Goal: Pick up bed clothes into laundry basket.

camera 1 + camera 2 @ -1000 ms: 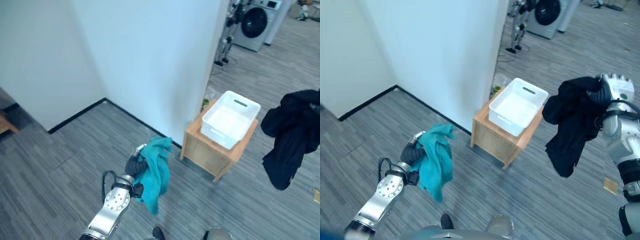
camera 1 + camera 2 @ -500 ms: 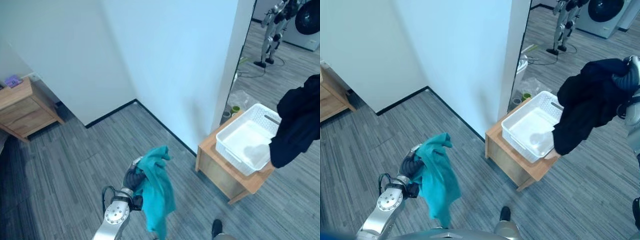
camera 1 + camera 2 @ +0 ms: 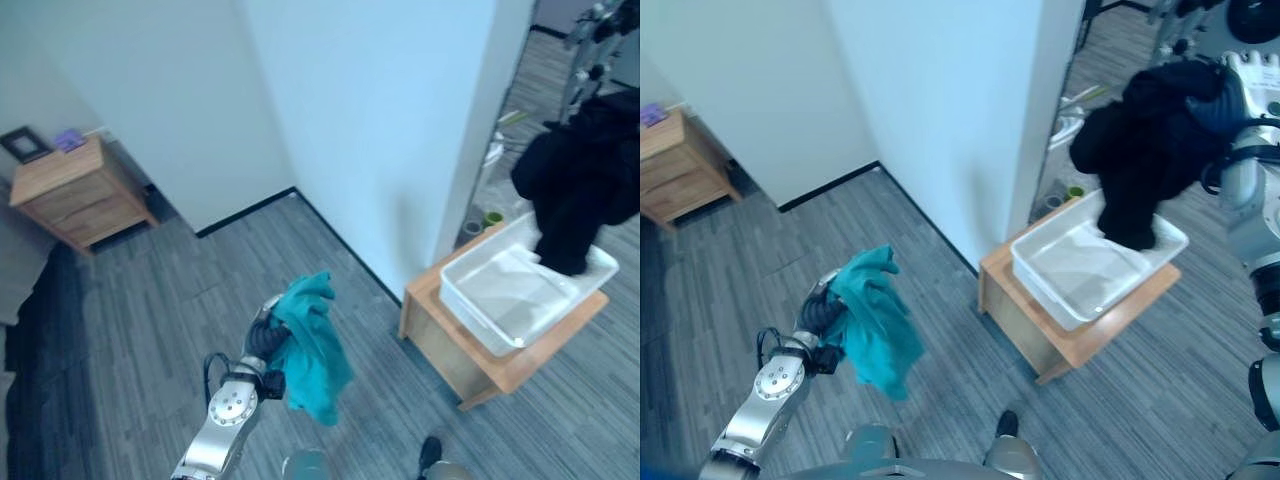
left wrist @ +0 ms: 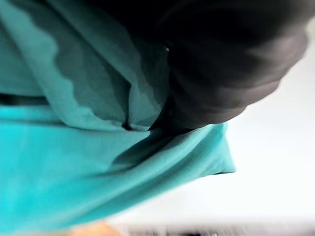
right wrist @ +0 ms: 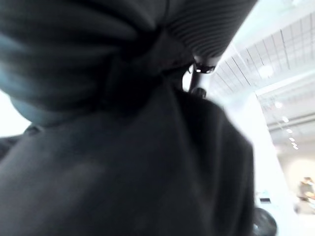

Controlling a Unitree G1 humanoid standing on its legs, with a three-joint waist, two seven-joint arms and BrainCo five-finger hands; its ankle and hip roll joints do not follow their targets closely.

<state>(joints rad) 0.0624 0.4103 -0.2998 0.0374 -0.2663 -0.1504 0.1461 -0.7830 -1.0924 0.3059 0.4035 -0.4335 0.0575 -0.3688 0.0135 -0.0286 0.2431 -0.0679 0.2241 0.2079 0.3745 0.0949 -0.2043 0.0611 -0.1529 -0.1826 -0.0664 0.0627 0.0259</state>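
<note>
Far left, a small wooden nightstand (image 3: 72, 190) against the pale wall, on grey plank floor (image 3: 150, 300). Left hand (image 3: 818, 312) low at left, raised off the floor, fingers curled round a bunched teal cloth garment (image 3: 872, 320) that hangs down from the grip; left wrist view shows the teal fabric (image 4: 74, 167) pressed right against the dark hand cover. Right of centre, a low wooden side table (image 3: 1070, 335) by the wall corner, its tabletop carrying a white rectangular plastic laundry basket (image 3: 1080, 285). Right hand (image 3: 1240, 95) up high at right, clenched on a black crumpled cloth garment (image 3: 1145, 150); garment's lower end hangs into the basket at its far right end. Right wrist view: black fabric (image 5: 147, 172) bunched against the hand.
</note>
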